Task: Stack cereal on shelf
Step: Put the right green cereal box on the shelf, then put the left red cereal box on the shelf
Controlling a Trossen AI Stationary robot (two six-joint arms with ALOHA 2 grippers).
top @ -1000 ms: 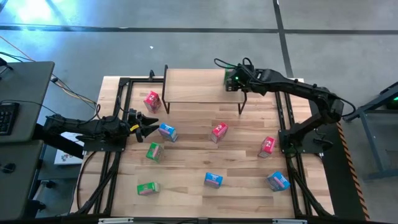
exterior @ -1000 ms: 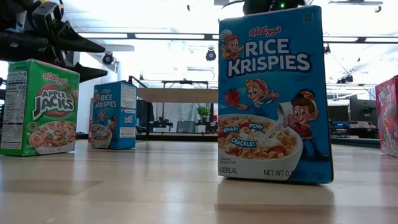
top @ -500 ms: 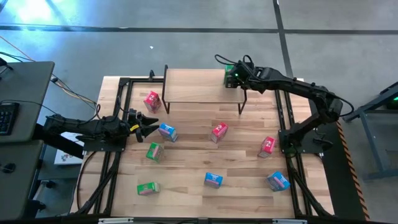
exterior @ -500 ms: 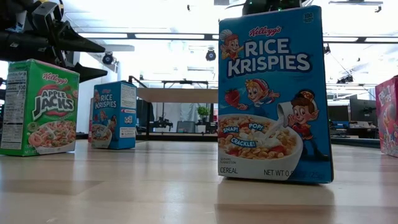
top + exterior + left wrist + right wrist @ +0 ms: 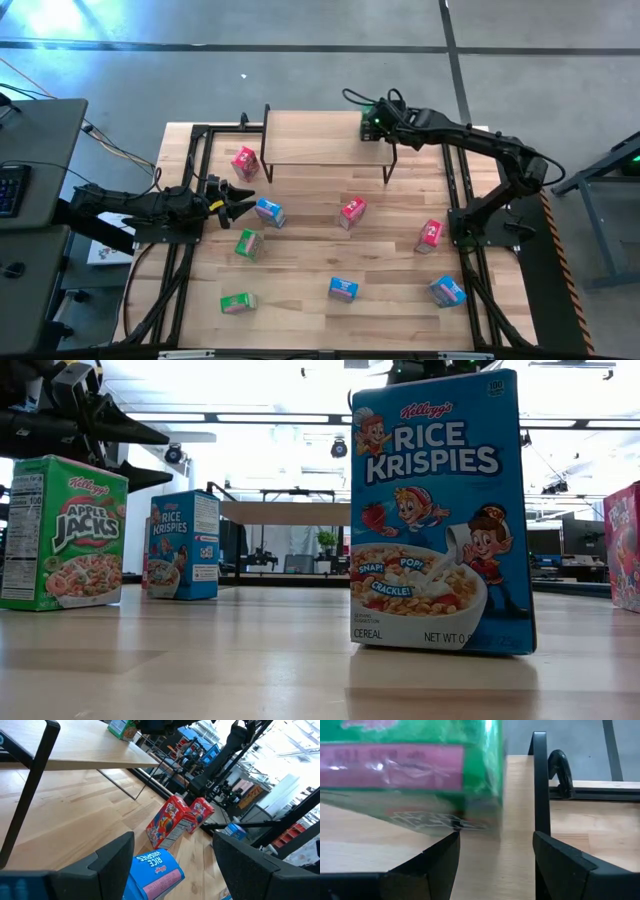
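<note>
The right gripper (image 5: 368, 122) sits over the right end of the small light-wood plank shelf on thin black metal legs (image 5: 310, 138), its fingers spread apart with a glossy green cardboard cereal box (image 5: 410, 767) just ahead of them, resting on the shelf top; whether they touch it is unclear. The left gripper (image 5: 243, 205) hovers at the desk's left side, fingers parted and holding nothing, pointing at a blue Rice Krispies carton (image 5: 268, 211) just beside it.

The desk (image 5: 390, 260) is pale slatted wood, smooth and matt, framed in black metal (grey concrete floor around it).

Spread across the desk are three red-pink boxes (image 5: 244, 161), three blue ones and two green Apple Jacks boxes (image 5: 246, 243); with the one on the shelf, nine boxes in all.
</note>
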